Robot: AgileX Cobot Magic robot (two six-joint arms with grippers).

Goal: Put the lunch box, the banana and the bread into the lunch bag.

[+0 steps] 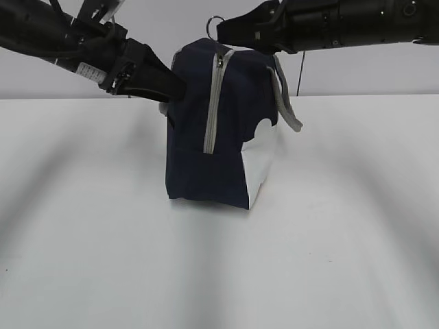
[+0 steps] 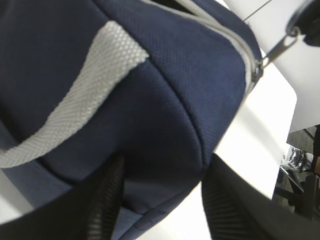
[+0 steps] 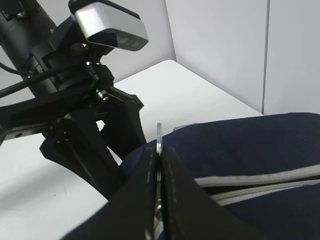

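Note:
The navy lunch bag [image 1: 199, 151] stands on end on the white table, its grey zipper [image 1: 214, 103] running down the near face. My right gripper [image 1: 223, 31] is shut on the zipper's ring pull [image 1: 215, 22] at the bag's top; in the right wrist view the ring [image 3: 159, 132] sticks up between the closed fingers [image 3: 145, 200]. My left gripper [image 1: 171, 96] is closing on the bag's upper left corner; in the left wrist view the bag [image 2: 175, 100] fills the gap between its fingers [image 2: 107, 200]. The lunch box, the banana and the bread are out of view.
A grey strap handle [image 1: 288, 103] hangs at the bag's right side, and another crosses the left wrist view [image 2: 90, 95]. The white table [image 1: 329, 247] spreads around the bag. The left arm [image 3: 75, 100] stands to the left of the right gripper.

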